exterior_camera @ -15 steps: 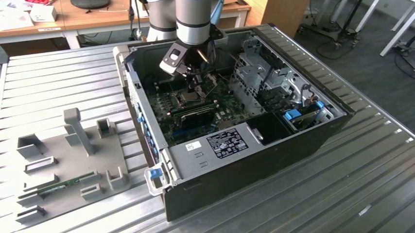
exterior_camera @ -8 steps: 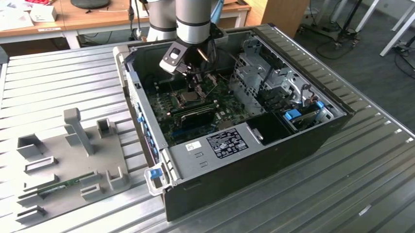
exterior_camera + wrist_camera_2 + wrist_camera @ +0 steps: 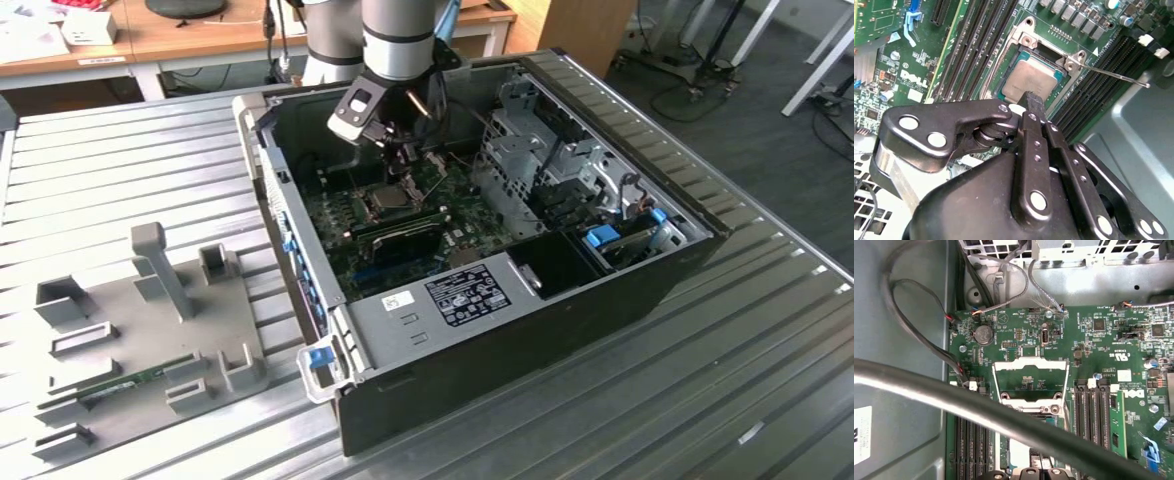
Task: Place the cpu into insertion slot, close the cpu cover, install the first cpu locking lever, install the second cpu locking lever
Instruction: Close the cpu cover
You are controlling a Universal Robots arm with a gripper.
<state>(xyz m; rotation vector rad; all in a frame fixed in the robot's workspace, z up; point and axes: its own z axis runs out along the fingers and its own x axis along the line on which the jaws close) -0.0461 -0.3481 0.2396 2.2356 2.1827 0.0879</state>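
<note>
While the dull grey square cpu (image 3: 1026, 80) lies socketed, the black gripper (image 3: 1032, 102) hangs just above; its jaws are shut. The silvery hinged cpu cover (image 3: 1030, 360) stands open.

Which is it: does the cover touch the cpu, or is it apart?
Apart. The first wrist view shows the cover swung up open, clear of the cpu lying flat.

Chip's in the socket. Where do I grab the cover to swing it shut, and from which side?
Take the cover by its free crossbar, the edge farthest from the chip. It is swung open, a thin frame around an open window, so that bar is the likeliest hold; come from the coin battery side.
</note>
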